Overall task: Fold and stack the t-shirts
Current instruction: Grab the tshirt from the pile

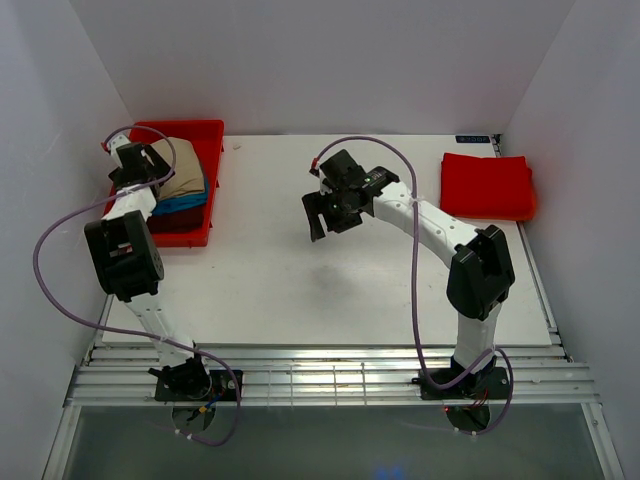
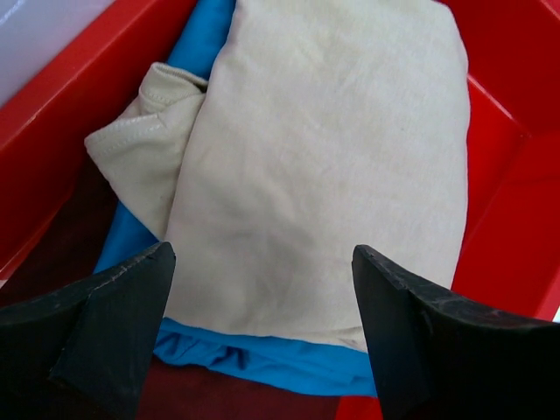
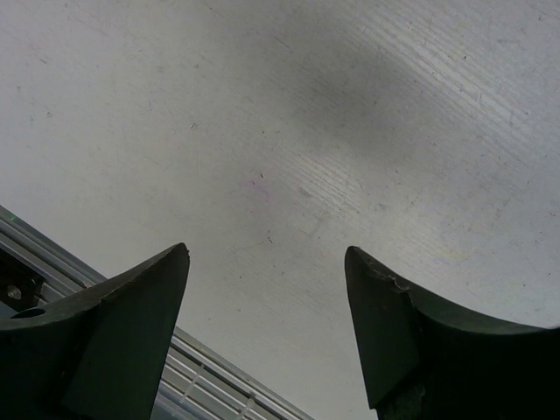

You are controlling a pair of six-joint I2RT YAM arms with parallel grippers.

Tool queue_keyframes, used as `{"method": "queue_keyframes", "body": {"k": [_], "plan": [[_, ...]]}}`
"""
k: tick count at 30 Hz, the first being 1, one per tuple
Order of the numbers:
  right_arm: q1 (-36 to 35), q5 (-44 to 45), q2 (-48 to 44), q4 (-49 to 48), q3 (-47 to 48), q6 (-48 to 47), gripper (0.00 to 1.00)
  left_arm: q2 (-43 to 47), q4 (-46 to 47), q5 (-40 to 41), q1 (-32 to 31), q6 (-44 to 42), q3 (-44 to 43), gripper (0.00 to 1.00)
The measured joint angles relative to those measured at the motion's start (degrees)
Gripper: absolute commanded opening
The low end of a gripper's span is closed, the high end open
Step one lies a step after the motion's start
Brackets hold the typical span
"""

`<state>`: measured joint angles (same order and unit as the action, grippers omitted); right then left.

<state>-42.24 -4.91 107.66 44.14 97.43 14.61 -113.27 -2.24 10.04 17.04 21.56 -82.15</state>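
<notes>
Left gripper hangs open over the tan shirt, atop the blue shirt in the tray (poised to grab, I judge). Right gripper hovers open, empty; red shirt lies folded far right.

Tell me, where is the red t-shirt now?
In the top view, the red t-shirt lies folded at the far right corner of the table, opposite the red tray.

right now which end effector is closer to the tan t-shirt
Left. The left end effector hangs open right above the tan t-shirt in the red tray; the right end effector is over the table, far from the shirt.
</notes>
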Motion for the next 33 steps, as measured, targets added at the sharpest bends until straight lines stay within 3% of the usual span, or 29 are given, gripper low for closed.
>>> {"method": "queue_keyframes", "body": {"k": [9, 11, 12, 13, 16, 17, 20, 28, 33], "plan": [[0.0, 0.3, 0.3, 0.9, 0.1, 0.0, 0.77, -5.3, -0.2, -0.2, 0.0, -0.3, -2.5, 0.90], [0.0, 0.4, 0.3, 1.0, 0.1, 0.0, 0.77, -6.6, -0.4, -0.2, 0.0, -0.3, -3.2, 0.82], [0.0, 0.4, 0.3, 1.0, 0.1, 0.0, 0.76, -7.2, -0.5, -0.2, 0.0, -0.4, -3.4, 0.75], [0.0, 0.5, 0.3, 1.1, 0.1, 0.0, 0.77, -7.4, -0.5, -0.2, 0.0, -0.5, -3.4, 0.59], [0.0, 0.7, 0.3, 1.2, 0.1, 0.0, 0.76, -7.4, -0.3, 0.0, 0.0, -0.4, -3.8, 0.29], [0.0, 0.7, 0.3, 1.2, 0.1, 0.0, 0.77, -7.4, -0.2, -0.2, 0.0, -0.4, -3.8, 0.06], [0.0, 0.7, 0.3, 1.2, 0.1, 0.0, 0.76, -7.4, -0.2, -0.7, 0.0, -0.7, -4.0, 0.00], [-0.1, 0.8, 0.4, 1.2, 0.1, 0.0, 0.76, -5.3, -4.4, 0.1, -1.6, -0.8, -7.0, 0.00], [-0.2, 2.1, 0.8, 1.7, 1.1, -0.2, 0.76, 2.3, -7.6, -0.6, -7.9, -0.9, -8.0, 0.00]]}}
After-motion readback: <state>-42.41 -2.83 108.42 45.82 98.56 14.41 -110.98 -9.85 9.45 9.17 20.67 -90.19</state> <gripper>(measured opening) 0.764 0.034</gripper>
